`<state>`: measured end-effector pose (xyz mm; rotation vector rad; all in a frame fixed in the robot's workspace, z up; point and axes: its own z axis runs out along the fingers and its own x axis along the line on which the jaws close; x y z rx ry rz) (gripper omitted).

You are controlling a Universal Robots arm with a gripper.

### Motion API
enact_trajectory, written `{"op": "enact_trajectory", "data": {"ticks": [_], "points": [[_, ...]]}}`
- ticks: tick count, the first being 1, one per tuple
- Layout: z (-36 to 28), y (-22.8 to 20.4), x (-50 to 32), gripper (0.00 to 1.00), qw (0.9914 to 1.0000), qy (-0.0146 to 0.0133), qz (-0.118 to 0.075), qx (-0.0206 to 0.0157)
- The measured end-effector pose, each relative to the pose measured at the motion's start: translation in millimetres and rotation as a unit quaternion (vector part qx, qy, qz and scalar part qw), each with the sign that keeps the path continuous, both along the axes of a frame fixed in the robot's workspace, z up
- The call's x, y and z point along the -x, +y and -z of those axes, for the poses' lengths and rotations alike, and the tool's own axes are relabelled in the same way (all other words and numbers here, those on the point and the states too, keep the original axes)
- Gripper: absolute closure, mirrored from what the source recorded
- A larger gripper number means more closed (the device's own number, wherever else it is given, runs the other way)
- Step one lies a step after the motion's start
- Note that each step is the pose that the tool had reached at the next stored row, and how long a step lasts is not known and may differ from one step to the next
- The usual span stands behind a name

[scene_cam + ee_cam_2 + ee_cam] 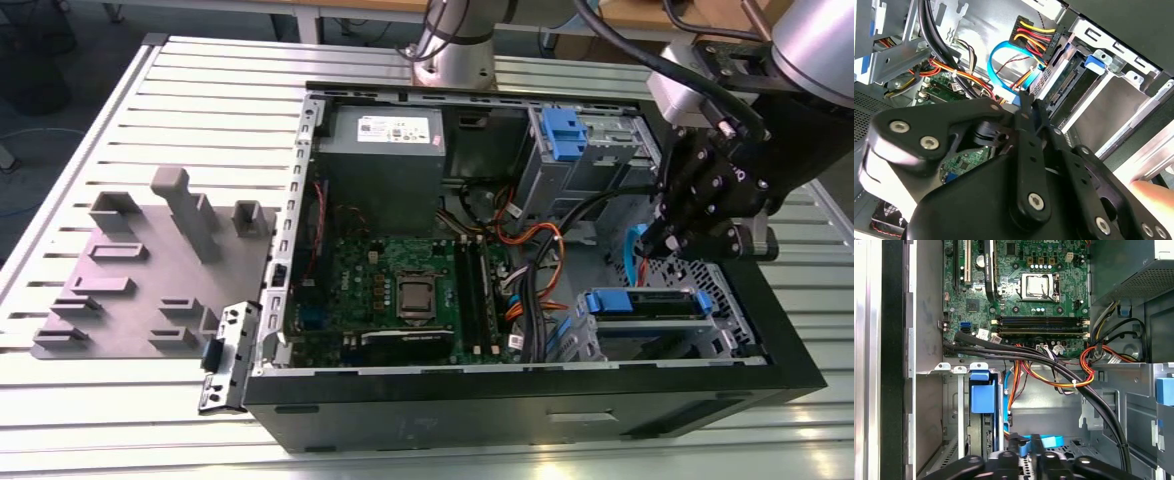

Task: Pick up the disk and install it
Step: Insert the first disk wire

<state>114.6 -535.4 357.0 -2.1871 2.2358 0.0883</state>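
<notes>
Slatted metal desk (200,90) carrying one open computer case (534,400), with one grey fixture plate (147,270) beside it toward the exterior view's left. Inside the case were one power supply (387,150), one motherboard (1019,290) and two blue carriers. The first carrier framed the disk (647,303). The second, a spare carrier (561,135), sat in the bay next to the power supply.

The disk lay in the bay at the case's near corner on the exterior view's right, with its blue tab (982,395) facing the interior. In the second wrist view the disk (1066,82) showed its connector edge, and one blue cable (999,52) looped just beside it.

The single gripper (674,240) hung inside the case near that bay, and in both wrist views its tip (1029,102) stood close to the blue cable. Something blue showed at the tip in the first wrist view (1024,442). Whether the gripper was closed on it or merely in front of it could not be told.

Judgement: the disk appeared to be in its bay, so the step in hand was probably connecting the blue cable to it. Done well, this would mean gripping the cable's plug firmly, lining it up with the disk's connector, and keeping the orange wire bundle (1054,382) out of the path.
</notes>
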Motion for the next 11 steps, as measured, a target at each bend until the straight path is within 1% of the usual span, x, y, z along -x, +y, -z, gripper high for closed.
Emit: {"op": "enact_trajectory", "data": {"ticks": [1,2,3,11], "points": [[0.0,0.0,0.0,0.77,1.00000,0.0000,0.000,0.0000],[0.0,0.0,0.0,0.83,1.00000,0.0000,0.000,0.0000],[0.0,0.0,0.0,0.84,1.00000,0.0000,0.000,0.0001],[0.0,-0.2,0.0,0.84,1.00000,0.0000,0.000,0.0003]]}}
